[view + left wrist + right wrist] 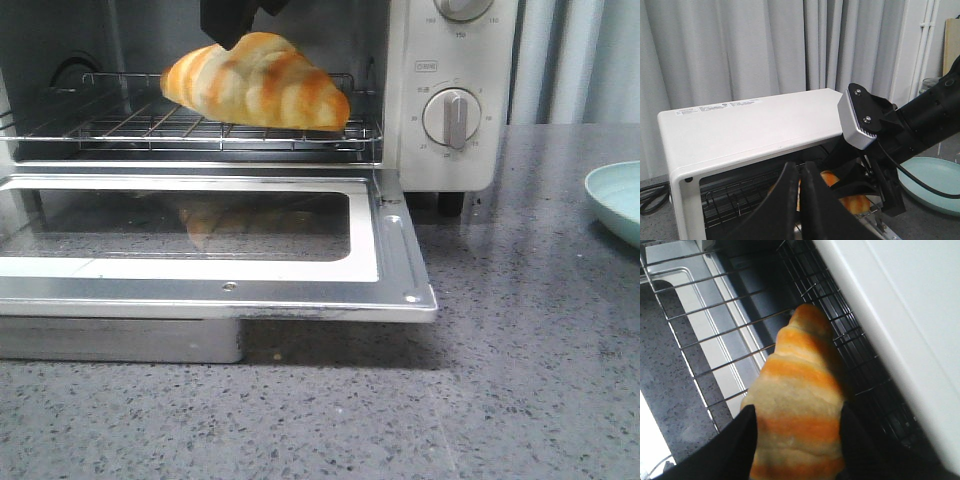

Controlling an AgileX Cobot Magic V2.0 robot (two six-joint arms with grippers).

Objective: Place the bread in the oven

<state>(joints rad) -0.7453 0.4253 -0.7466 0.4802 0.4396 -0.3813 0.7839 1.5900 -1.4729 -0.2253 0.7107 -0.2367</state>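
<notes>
While its door [200,240] lies dropped flat over the grey speckled counter [520,380], the oven [455,95] stands open, cream-white, 2 beige dials on its right panel. Item 1: bread [258,82], striped orange and cream, inside the cavity at the wire rack [130,125], one end tilted up; whether it rests on the wires cannot be told. Item 2: right claw [796,440], black fingers [735,450] closed against both sides of the bread. Item 3: left claw [800,200], raised in front of the oven, its 2 fingers nearly together, gripping nothing. Item 4: pale green plate [618,200], on the counter right of the oven.
</notes>
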